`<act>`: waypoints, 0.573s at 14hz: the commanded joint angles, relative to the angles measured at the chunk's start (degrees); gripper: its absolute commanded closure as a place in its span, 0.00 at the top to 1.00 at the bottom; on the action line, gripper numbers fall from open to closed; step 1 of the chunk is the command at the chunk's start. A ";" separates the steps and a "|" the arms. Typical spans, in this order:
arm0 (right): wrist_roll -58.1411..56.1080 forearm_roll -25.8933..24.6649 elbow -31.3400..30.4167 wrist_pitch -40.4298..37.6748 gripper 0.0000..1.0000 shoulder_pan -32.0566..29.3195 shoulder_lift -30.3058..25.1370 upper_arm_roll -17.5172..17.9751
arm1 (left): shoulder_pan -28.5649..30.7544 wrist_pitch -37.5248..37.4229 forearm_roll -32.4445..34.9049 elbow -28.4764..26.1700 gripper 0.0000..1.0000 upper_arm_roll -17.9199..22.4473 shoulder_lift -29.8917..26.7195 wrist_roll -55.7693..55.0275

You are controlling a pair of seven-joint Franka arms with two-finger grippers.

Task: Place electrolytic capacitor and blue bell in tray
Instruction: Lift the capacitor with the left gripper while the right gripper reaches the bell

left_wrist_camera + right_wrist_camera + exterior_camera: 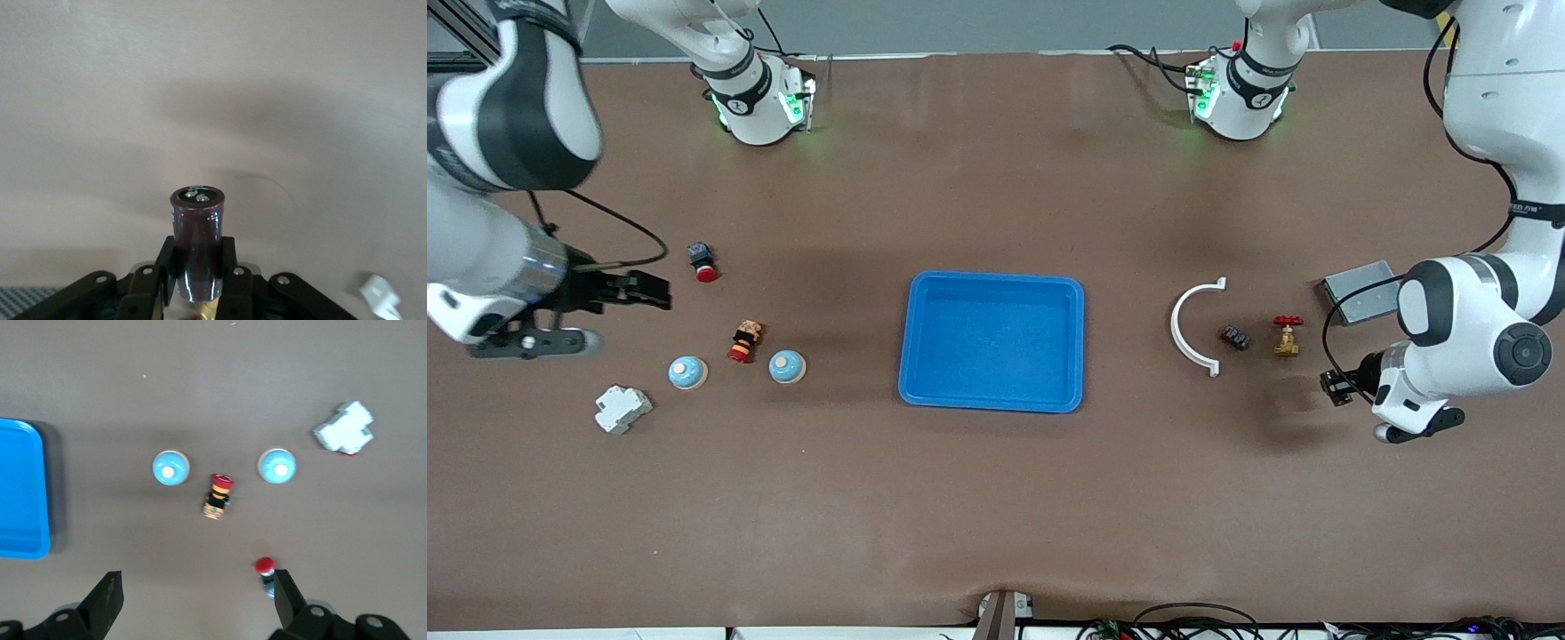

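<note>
Left tool (198,280) pinches the upright electrolytic capacitor (197,247); right tool (197,600) hangs spread wide, holding nothing.

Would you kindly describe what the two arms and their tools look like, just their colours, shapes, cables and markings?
Both arms are glossy white with rounded black joint bands and round white bases lit green. The left arm has a round black joint cap, a thin black cable looping alongside and small dark lettering on a band. The right arm has a silver wrist ring and trailing black cable. The left tool and right tool are black, with screw-fastened fingers.
</note>
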 commanded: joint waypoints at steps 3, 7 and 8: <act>1.85 0.17 -8.73 8.39 1.00 2.39 -1.02 -0.15 | 0.22 -5.30 -0.98 -0.82 0.00 -6.39 -5.24 -8.79; 1.85 0.52 -13.22 14.89 1.00 3.44 -0.59 -0.06 | 0.22 -6.53 -0.98 -1.34 0.00 -13.34 -7.53 -22.13; 1.93 0.52 -14.19 16.65 1.00 5.01 0.11 -0.15 | 0.05 -6.79 -0.98 -1.34 0.00 -15.35 -7.71 -26.78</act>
